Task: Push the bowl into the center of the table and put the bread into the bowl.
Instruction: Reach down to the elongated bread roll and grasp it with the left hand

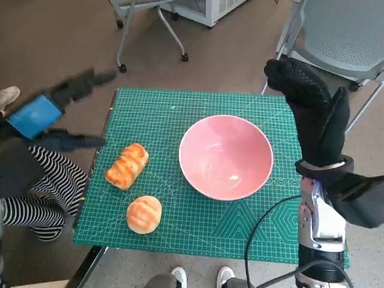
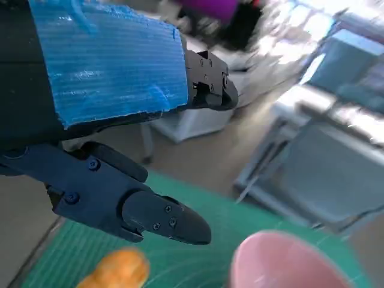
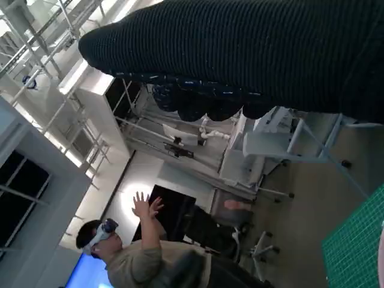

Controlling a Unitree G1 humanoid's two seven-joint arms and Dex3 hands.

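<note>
Two breads lie on my green cutting mat, whose printed grid lines and triangle marks I can see, though any writing on them is too small to read. My pink bowl sits on the mat slightly right of its middle, well clear of every edge. The long bread lies left of it, near the mat's left edge, and the round bread rests just below that. My left hand hovers off the table's left edge, fingers apart, holding nothing. My right hand is raised over the mat's right edge, gloved fingers together and extended, empty. A person with a headset appears in my right wrist view.
</note>
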